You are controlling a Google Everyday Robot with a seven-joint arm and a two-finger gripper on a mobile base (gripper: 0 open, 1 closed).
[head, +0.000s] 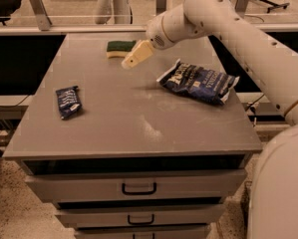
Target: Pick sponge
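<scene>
One cream claw (129, 61), grip unreadable, just beside blocky green-topped yellow foam sponge (117, 47).

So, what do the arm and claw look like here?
The arm is glossy white: fat tubular links with a rounded joint, no cables or markings showing. The claw, just above the table beside the sponge, is pale cream and tapers.

Partly hidden sponge (116, 48)
The gripper (133, 59), over the table's (188, 128) far side, covers the sponge's right end; the lowest drawer (138, 231) is cut off at the bottom edge.
</scene>
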